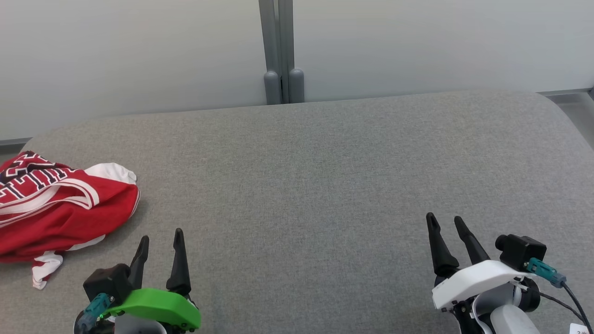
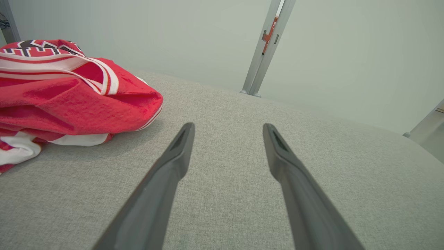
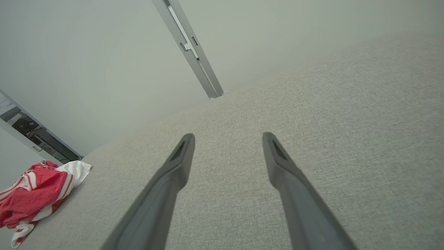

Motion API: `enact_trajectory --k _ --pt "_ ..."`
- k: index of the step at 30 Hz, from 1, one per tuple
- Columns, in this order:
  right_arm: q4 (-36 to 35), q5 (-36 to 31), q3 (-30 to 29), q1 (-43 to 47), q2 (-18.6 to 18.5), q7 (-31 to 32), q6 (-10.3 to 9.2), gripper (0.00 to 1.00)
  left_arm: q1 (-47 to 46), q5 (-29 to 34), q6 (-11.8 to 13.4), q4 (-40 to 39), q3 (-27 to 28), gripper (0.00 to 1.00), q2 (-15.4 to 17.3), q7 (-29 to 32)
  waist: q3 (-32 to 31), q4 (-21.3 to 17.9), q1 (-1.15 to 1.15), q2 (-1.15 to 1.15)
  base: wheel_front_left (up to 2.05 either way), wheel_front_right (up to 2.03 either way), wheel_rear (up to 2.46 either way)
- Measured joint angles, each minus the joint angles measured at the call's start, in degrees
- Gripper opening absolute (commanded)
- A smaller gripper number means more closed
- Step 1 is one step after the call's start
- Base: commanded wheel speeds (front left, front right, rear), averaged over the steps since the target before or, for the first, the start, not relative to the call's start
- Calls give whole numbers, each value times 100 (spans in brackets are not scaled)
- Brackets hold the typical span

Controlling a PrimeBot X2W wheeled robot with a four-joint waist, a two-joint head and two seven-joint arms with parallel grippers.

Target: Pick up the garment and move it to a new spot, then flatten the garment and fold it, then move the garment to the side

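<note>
A crumpled red and white garment [image 1: 60, 208] with striped trim and block lettering lies bunched at the left edge of the grey fabric table [image 1: 325, 185]. My left gripper [image 1: 161, 236] hovers at the lower left, just right of the garment, open and holding nothing. In the left wrist view the garment [image 2: 69, 97] sits up and to the left of the gripper [image 2: 227, 129]. At the lower right my right gripper [image 1: 445, 221] stands open over bare fabric, far from the garment. The right wrist view has the garment [image 3: 34, 194] at its lower left, well away from the gripper [image 3: 227, 138].
A pale wall runs behind the table, with a grey metal post [image 1: 280, 51] at its middle. The table's rounded far right corner [image 1: 557, 104] meets the floor edge. Bare grey fabric spans the middle and right.
</note>
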Motion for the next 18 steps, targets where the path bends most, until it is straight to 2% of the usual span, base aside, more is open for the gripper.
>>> enact_trajectory --k 18 --pt "47 -843 115 -55 -8 -216 0 100 36 851 -10 -52 -73 100 -33 -234 -45 2 0 0 0 0 0"
